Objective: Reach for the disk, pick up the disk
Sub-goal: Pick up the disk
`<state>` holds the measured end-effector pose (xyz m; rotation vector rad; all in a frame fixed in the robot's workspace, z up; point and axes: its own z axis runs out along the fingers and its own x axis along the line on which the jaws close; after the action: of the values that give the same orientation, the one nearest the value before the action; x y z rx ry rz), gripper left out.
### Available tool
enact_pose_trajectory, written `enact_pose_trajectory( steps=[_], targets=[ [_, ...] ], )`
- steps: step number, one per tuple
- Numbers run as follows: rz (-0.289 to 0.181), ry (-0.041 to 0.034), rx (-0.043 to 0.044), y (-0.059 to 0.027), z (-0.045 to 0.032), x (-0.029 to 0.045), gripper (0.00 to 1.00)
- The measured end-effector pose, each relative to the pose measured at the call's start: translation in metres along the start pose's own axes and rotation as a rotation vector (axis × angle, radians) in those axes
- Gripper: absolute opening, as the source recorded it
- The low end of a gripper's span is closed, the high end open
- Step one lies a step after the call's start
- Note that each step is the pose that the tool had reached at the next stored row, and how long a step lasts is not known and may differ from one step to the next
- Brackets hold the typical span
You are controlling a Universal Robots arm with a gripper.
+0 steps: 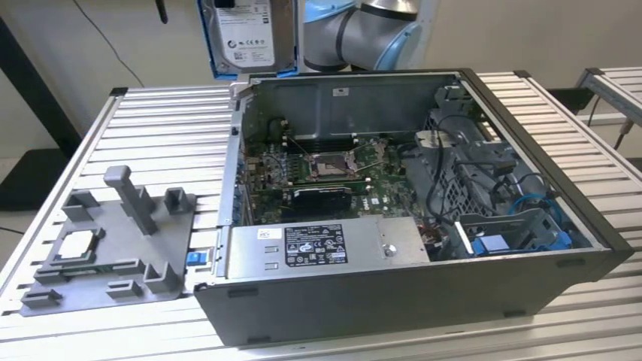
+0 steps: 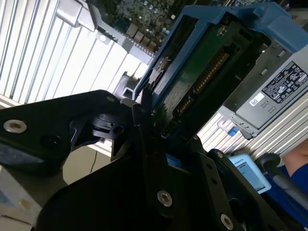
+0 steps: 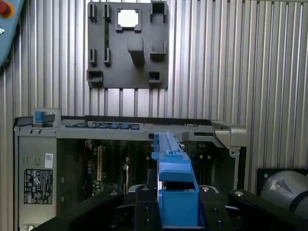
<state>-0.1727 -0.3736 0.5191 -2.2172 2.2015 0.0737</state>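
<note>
The disk [image 1: 246, 37], a silver drive with a white label in a bright blue bracket, hangs upright in the air above the back left corner of the open computer case [image 1: 401, 301]. In both wrist views my gripper [image 2: 156, 122] is shut on it. Black fingers [image 2: 139, 115] clamp the blue bracket [image 3: 174, 187], and the disk's green circuit-board side [image 2: 202, 72] faces the second wrist camera. The arm [image 1: 366, 30] rises behind the case, beside the disk.
The case lies open on a slatted metal table [image 1: 161, 128], with the motherboard [image 1: 321, 173], a grey power supply box [image 1: 321, 248] and cables [image 1: 471, 173] inside. A grey fixture plate [image 1: 110, 241] holding a square processor chip [image 1: 78, 244] lies at the exterior view's left.
</note>
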Motion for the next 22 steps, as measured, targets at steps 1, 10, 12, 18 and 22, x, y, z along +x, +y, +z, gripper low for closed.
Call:
enact_pose_trajectory(
  steps=[1,10,12,18,22],
  targets=[
    [0.000,0.0000,0.0000,-0.0040,0.0005,0.0001,0.00],
    [0.000,0.0001,0.0000,-0.0386,0.0045,0.0005,0.00],
    [0.000,0.0000,0.0000,-0.0465,0.0054,0.0006,0.00],
    [0.000,0.0000,0.0001,-0.0731,0.0061,0.0009,0.00],
    [0.000,0.0000,-0.0006,-0.0914,0.0057,0.0010,0.00]
  ],
)
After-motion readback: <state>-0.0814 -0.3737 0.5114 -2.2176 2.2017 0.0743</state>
